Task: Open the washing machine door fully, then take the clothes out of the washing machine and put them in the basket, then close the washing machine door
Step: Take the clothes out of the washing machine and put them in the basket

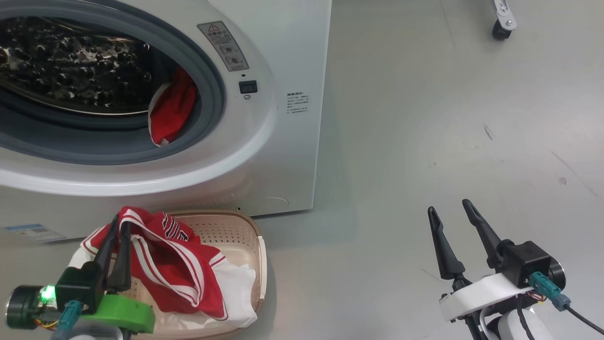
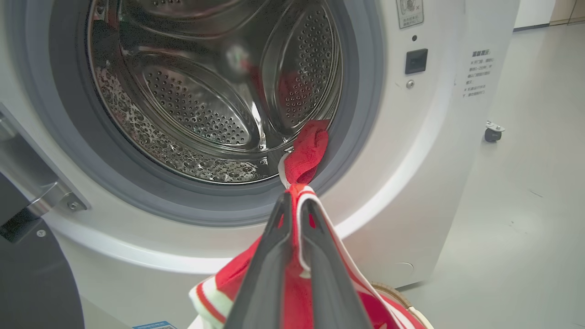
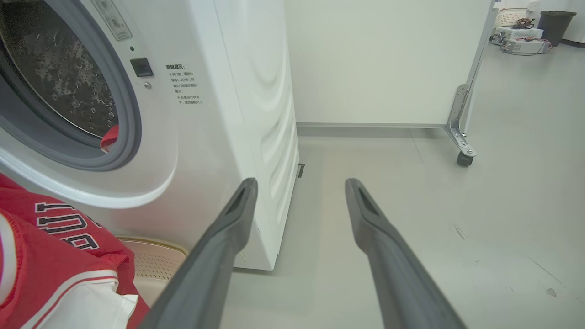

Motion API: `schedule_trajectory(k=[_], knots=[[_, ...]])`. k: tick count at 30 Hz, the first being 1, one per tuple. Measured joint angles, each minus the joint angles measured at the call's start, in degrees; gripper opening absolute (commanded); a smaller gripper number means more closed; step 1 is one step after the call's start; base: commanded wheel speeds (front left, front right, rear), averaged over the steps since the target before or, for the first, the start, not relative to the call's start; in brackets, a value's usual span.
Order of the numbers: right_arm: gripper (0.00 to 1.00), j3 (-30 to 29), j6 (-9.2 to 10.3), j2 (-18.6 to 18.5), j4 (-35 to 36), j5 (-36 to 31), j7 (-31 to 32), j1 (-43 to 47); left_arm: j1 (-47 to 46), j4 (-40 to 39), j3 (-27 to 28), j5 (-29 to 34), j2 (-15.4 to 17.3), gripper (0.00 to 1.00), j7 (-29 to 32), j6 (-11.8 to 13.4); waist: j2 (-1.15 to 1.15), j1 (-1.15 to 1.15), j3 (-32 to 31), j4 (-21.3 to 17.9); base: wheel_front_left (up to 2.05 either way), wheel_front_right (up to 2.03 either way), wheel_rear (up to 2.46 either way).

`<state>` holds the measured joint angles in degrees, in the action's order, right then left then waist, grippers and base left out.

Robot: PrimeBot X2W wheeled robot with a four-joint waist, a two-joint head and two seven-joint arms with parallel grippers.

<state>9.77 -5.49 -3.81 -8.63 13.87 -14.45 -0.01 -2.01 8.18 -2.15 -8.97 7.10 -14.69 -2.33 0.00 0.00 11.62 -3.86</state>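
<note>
Basket (image 1: pixel 231 233) largely beneath red clothes (image 1: pixel 174 264)

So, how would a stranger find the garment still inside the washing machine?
Find the white washing machine and the grey rubber ring of its opening. At the ring's lower right edge sits a crumpled red garment with white trim, apart from the red clothes in the basket.

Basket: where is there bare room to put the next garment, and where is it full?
The basket has a bare patch at its far right corner, between the back wall and the red clothes. Its left and middle are crowded by those clothes and the left gripper shut on them. Bare floor lies between the basket and the open right gripper.
</note>
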Motion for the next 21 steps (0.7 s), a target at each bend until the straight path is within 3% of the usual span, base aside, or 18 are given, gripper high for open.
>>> schedule_trajectory(k=[13, 21], knots=[[1.00, 0.5, -0.41, 0.2, 0.7, 0.0, 0.0, -2.4, -5.3, 7.9, -5.2, 1.6, -0.4, 0.00, 0.1, -2.1, 0.00, 0.00, 5.1, -2.9, 0.00, 0.00, 0.00], [1.00, 0.6, -0.42, 0.3, 0.8, -0.2, 0.0, -4.1, -8.2, 15.6, -3.1, 1.7, 0.0, 0.00, 0.6, -2.0, 0.00, 0.00, 8.0, -4.7, 0.00, 0.00, 0.00]])
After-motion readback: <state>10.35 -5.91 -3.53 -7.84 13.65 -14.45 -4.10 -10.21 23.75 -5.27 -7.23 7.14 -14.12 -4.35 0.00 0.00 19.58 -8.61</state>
